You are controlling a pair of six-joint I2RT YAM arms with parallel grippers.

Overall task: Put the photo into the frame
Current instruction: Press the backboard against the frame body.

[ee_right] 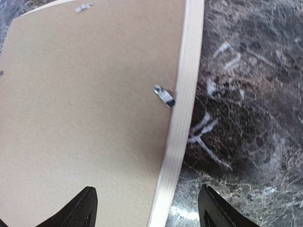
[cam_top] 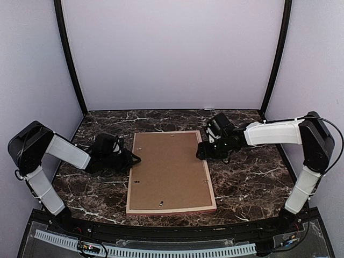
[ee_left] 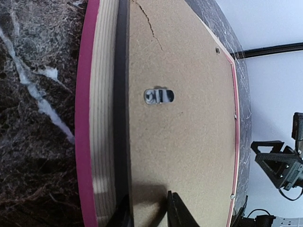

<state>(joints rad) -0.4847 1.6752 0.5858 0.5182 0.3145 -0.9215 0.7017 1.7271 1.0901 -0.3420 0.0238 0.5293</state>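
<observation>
Pink-edged frame (cam_top: 172,210), plain brown backing board (cam_top: 169,172), dark white-veined marble table (cam_top: 247,183).

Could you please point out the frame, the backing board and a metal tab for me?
frame (ee_right: 177,142): right wrist view, on its pale wooden rail.
backing board (cam_top: 169,169): top external view, middle of the brown panel.
metal tab (ee_right: 164,96): right wrist view, on its silver middle.

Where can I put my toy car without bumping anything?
Bare marble: the strip between the back wall and the frame, and the near right patch between frame and right arm. Crowded: the frame's left edge at the left end effector, its far right corner at the right end effector.
</observation>
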